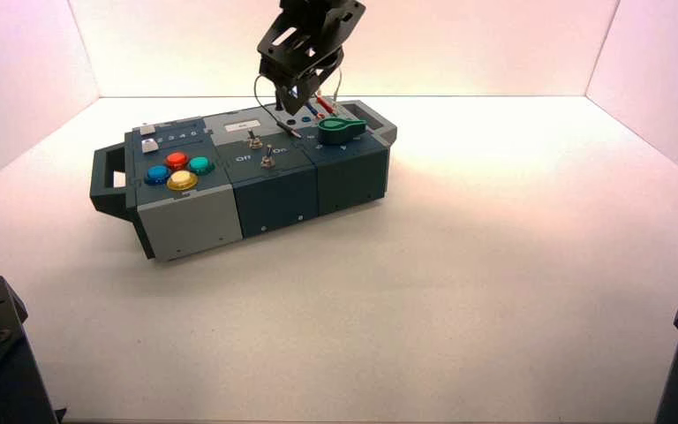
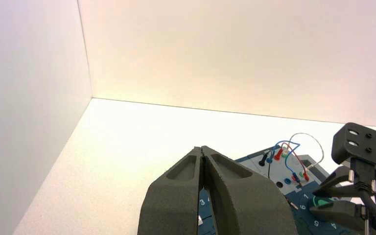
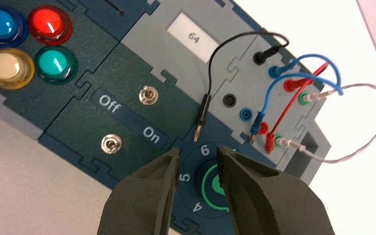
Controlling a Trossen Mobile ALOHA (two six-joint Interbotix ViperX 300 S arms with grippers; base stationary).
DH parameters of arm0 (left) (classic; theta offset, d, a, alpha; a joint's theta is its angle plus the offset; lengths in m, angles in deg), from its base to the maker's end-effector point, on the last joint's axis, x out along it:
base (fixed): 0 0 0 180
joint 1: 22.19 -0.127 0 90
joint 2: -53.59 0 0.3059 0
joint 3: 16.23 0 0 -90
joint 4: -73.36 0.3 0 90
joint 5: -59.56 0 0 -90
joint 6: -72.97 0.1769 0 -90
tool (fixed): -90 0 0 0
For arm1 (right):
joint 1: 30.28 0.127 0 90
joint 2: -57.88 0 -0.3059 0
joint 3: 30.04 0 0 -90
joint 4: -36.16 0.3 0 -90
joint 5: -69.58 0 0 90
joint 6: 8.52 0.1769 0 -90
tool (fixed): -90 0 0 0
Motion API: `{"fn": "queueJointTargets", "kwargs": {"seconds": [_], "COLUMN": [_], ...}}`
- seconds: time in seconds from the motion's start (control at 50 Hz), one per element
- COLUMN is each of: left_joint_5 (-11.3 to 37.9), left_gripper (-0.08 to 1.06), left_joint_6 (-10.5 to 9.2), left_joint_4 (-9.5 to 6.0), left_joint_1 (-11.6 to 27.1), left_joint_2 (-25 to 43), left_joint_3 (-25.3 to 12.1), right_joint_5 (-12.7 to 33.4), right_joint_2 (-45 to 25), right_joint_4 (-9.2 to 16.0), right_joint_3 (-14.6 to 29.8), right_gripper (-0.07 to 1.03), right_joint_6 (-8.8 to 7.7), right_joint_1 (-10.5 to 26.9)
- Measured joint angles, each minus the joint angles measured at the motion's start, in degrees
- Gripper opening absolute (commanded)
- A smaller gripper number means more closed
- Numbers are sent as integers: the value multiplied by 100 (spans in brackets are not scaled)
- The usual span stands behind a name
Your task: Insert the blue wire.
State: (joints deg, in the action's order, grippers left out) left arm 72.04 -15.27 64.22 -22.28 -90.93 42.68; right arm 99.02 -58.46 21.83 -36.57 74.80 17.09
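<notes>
Blue Plug Lies Loose Behind the Green Knob [image 3: 217,185]

Your right gripper [image 3: 198,151] hangs over the box close to the green knob, its jaws parted wide and grasping nothing, an opening that seems meant to leave room for a plug between the fingers. The blue wire [image 3: 266,100] arches behind the knob, one end seated in a blue socket in the far row. Its other end, the loose blue plug [image 3: 258,121], lies with its metal tip bare, just beside the empty blue socket [image 3: 246,114] that is its likely goal, on the knob's far side. You probably need to grip it by its sleeve, leaving the tip free to enter. Take care with the red wire [image 3: 293,100], which runs close by and could snag. The black plug [image 3: 201,112], also loose, lies to the left of the knob and looks like no part of this job. Your left gripper [image 2: 200,148], clenched on nothing, idles well apart from the knob, presumably to leave its partner room.
</notes>
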Motion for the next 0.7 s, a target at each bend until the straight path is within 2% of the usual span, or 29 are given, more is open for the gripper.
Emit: {"fn": "queueJointTargets", "kwargs": {"seconds": [0.12, 0.28, 0.3, 0.46, 0.54, 0.7], "left_joint_5": [0, 0, 0, 0, 0, 0], "left_gripper": [-3, -3, -3, -3, -3, -3], "left_joint_6": [0, 0, 0, 0, 0, 0], "left_joint_4": [0, 0, 0, 0, 0, 0], "left_joint_1": [9, 9, 0, 9, 9, 0], "left_joint_2": [0, 0, 0, 0, 0, 0], "left_joint_3": [0, 0, 0, 0, 0, 0], "right_joint_5": [18, 53, 79, 281, 378, 413], "right_joint_2": [-44, -114, -132, -220, -264, -272], "right_joint_4": [-149, -519, -642, -1107, -1204, -1230], "right_joint_3": [70, 149, 167, 264, 325, 360], "right_gripper": [42, 42, 42, 42, 42, 42], "right_joint_6": [114, 466, 580, 940, 993, 1063], "right_joint_1": [0, -18, -18, -26, -26, -26]}}
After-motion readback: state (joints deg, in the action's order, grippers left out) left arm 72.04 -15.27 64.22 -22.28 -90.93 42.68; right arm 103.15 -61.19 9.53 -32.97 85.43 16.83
